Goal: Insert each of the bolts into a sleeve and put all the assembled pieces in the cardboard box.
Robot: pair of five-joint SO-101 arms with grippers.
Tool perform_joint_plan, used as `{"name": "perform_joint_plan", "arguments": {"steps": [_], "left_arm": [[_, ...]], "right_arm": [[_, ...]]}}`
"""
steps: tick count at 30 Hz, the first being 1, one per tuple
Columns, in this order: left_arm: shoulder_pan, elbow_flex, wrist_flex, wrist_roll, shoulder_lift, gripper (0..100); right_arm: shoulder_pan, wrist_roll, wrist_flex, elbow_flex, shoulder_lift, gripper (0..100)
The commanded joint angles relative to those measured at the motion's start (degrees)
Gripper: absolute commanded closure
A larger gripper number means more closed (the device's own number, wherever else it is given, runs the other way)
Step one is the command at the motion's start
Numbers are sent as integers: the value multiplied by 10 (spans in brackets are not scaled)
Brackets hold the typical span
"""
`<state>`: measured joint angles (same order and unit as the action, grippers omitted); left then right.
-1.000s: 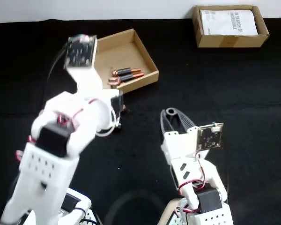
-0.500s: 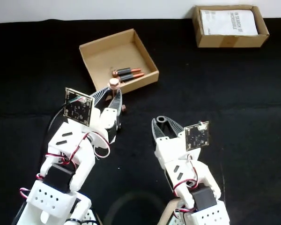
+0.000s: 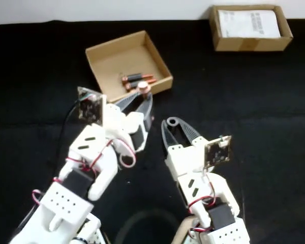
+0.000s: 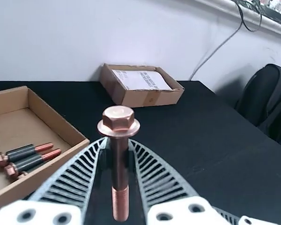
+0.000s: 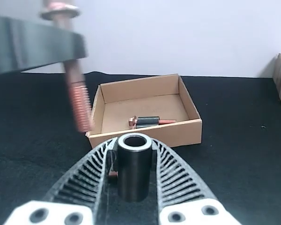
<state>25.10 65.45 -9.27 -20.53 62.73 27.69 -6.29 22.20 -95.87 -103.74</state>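
Left tool (image 4: pixel 117 140) clamps the bolt (image 4: pixel 118 124), right tool (image 5: pixel 133 143) the sleeve (image 5: pixel 133 176).

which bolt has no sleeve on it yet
The bolt held head-up in the left gripper; the other three bolts, in the cardboard box, are sleeved.

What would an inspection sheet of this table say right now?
Surface: table covered in black cloth.
Job's things: bolt upright in left gripper; sleeve upright in right gripper; three assembled pieces in the cardboard box.
Clutter: second box holding paper, far corner.
Grippers: left shut on bolt, right shut on sleeve, close together beside the cardboard box.
Cables: red and white wires on both arms.
Surroundings: white wall, black bag.
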Motion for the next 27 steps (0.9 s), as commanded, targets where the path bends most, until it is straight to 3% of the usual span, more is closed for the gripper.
{"name": "perform_joint_plan", "arguments": {"steps": [1, 10, 17, 27], "left_arm": [[22, -74, 25, -2, -48, 991], [83, -108, 25, -2, -101, 991], [95, -104, 26, 38, -104, 991], [91, -103, 49, 40, -143, 991]], "right_arm": [[5, -4, -12, -75, -6, 992], [5, -3, -11, -74, -6, 992], [5, -2, -11, -74, -6, 992], [5, -2, -11, -74, -6, 992]]}}
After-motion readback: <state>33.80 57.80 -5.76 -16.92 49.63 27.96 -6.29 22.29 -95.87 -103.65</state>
